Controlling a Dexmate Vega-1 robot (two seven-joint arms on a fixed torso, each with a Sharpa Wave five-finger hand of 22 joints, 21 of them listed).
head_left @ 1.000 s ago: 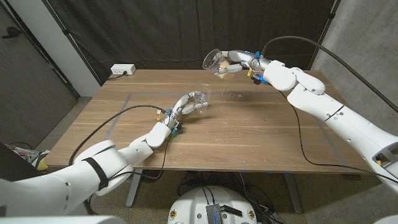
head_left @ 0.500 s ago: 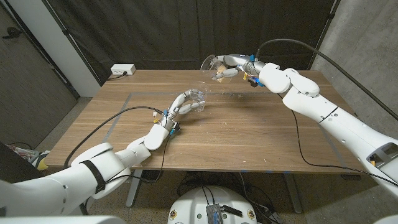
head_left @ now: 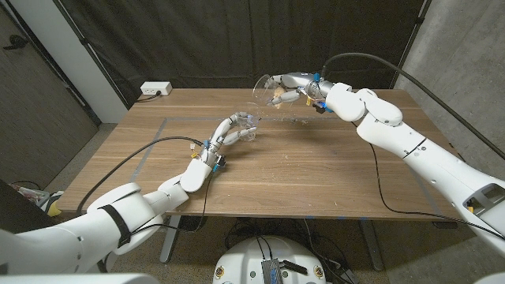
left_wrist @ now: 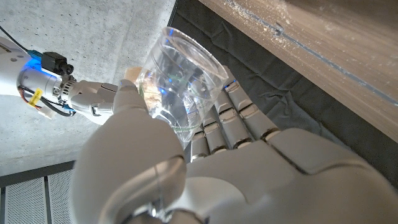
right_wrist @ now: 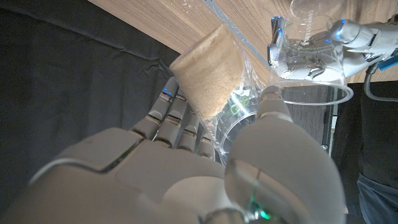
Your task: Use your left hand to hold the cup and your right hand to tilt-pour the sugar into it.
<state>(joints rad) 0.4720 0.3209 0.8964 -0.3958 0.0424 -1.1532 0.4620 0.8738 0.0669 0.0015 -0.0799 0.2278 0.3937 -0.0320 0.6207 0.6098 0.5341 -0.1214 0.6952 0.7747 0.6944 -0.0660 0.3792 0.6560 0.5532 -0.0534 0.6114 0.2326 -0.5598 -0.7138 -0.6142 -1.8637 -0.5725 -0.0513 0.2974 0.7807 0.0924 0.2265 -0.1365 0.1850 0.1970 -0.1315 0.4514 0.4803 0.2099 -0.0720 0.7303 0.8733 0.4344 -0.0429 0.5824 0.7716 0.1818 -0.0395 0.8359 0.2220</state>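
Holding a clear empty cup (head_left: 247, 124) in the left robot hand (head_left: 233, 130), just above the wooden desk (head_left: 316, 170), a little toward 11 o'clock from the desk's middle. Seen in the left wrist view as a transparent cup (left_wrist: 180, 93) with an open round rim, thumb on one side and fingers (left_wrist: 239, 115) wrapped on the other side, left robot hand (left_wrist: 205, 168) closed around it.

Gripping a second clear cup (head_left: 268, 85) with sugar in the right robot hand (head_left: 293, 85), raised over the far edge of the desk at about 12 o'clock, well above the desk surface. Tilted on its side, mouth turned toward the left hand's cup, up and to 1 o'clock from it, close but apart. Shown in the right wrist view as a tilted cup (right_wrist: 273, 102) with a packed tan mass of sugar (right_wrist: 208, 78) inside it, right robot hand (right_wrist: 186, 168) closed around it, the other cup (right_wrist: 311, 37) beyond the rim. Cannot tell if any sugar is falling.

Lying on the desk near 12 o'clock, some small scattered grains (head_left: 296, 121). Standing at the far corner at 10 o'clock, a white power strip (head_left: 155, 89).
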